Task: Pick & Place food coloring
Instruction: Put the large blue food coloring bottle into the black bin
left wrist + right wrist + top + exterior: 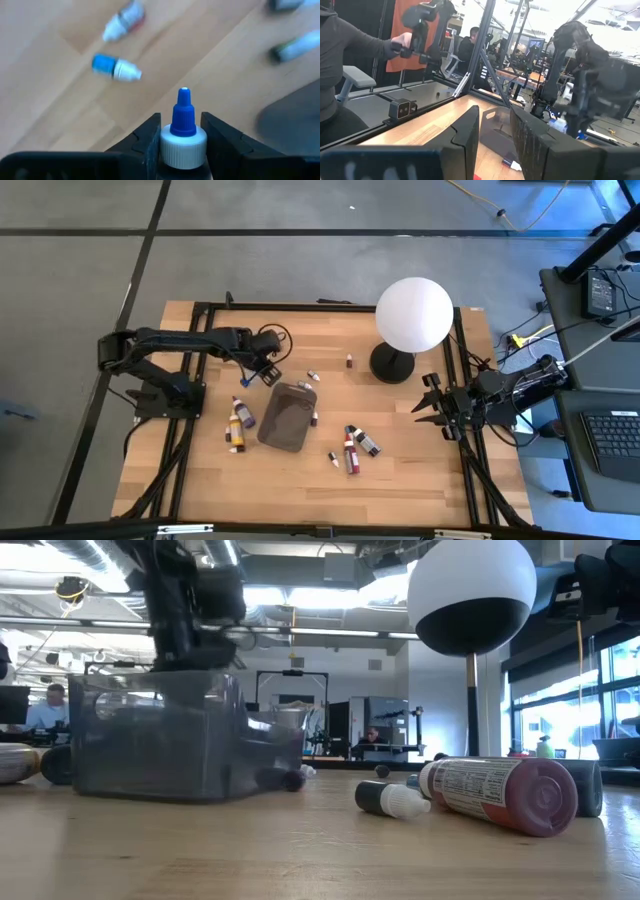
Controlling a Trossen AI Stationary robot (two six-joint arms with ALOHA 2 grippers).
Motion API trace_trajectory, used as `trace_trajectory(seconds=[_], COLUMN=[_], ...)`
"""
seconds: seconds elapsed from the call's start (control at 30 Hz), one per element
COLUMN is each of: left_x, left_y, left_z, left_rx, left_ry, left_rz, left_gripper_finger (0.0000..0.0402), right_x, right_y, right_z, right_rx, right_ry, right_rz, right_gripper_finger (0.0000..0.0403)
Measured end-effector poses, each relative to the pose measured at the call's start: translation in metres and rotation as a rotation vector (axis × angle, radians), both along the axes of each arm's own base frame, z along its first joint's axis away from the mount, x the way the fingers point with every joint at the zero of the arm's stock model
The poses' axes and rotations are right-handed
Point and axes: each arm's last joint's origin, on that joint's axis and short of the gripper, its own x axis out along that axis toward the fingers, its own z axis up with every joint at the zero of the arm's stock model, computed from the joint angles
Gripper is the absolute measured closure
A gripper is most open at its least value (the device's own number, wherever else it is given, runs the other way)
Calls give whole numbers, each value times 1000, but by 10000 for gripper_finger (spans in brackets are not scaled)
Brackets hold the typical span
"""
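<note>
Left gripper is clenched on a small dropper bottle with white collar and blue tip, raised above the wooden table near its far left part, just beyond the dark grey rectangular plastic tray. Right gripper waits at the table's right edge, fingers apart, holding nothing. Other small food coloring bottles lie scattered on the wood around the tray. White globe lamp on black base stands toward the far right corner.
</note>
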Motion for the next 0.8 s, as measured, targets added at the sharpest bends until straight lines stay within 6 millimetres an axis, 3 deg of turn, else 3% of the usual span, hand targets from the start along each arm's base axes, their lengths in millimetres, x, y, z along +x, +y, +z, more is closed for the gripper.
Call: trace_trajectory(seconds=[0.27,0.43,0.53,0.8], left_x=[2,4,3,-12], left_y=[-13,-32,-46,-65], left_z=[58,77,68,12], left_rx=[187,346,401,429], left_ry=[-333,-601,-736,-1084], left_rz=[-192,-360,-507,-737], left_gripper_finger=[278,284,284,284], right_x=[0,1,1,1], right_y=[-1,-2,-3,-3], right_z=[0,0,0,-4], right_rx=[2,9,11,-3], right_ry=[1,4,8,42], right_rz=[-18,-73,-96,-97], right_gripper_finger=[289,289,289,289])
